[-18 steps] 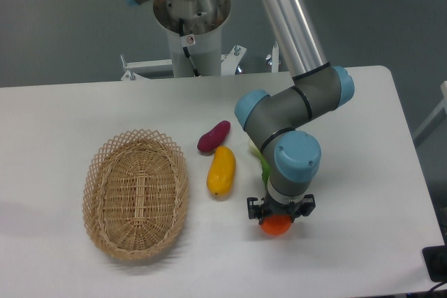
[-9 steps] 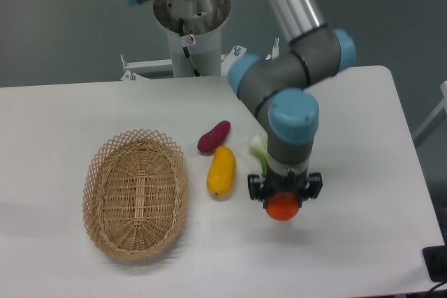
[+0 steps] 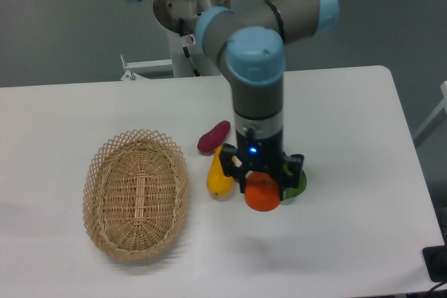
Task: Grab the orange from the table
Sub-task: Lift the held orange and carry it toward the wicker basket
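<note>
The claw [image 3: 263, 188] has risen leftward, clamped on the round, bright, smooth-skinned orange [image 3: 262, 194].

Orange [image 3: 261, 195]: small, round, bright orange, smooth-skinned; held at the tip of the arm, its upper part hidden between dark fingers; seen above the front half of the table [image 3: 84, 102]; table: broad, flat, white, with a rounded far-right corner.

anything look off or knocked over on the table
Nothing stands out. The gripper holds the orange above the table; the basket sits upright and empty, and the yellow fruit and purple one lie intact beside it.
</note>
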{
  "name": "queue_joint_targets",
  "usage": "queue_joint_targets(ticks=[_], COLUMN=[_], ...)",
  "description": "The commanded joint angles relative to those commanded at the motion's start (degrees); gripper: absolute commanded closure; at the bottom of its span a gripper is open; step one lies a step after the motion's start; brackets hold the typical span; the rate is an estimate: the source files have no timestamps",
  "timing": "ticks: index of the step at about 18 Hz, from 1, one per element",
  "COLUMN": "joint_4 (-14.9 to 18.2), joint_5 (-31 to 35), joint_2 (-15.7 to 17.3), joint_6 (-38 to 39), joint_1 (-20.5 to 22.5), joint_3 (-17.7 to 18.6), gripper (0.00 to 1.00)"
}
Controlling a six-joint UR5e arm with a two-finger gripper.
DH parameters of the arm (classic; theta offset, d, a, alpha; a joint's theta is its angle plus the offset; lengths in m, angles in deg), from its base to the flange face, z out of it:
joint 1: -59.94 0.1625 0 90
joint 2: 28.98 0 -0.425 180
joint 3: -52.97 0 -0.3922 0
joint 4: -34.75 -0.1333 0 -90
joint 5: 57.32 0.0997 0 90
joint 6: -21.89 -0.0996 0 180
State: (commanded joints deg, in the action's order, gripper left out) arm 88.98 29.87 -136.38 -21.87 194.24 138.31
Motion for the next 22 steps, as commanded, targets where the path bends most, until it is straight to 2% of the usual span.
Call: queue_joint_targets(ticks=[7,22], joint_4=[-0.26,-0.26], joint_5=[-1.76,-2.11], joint_2=[1.23,1.32], joint_6=[0.0,0.09], joint_1=[-1.32,-1.5], joint_3=[0.43,0.26], gripper=[0.25,0.25])
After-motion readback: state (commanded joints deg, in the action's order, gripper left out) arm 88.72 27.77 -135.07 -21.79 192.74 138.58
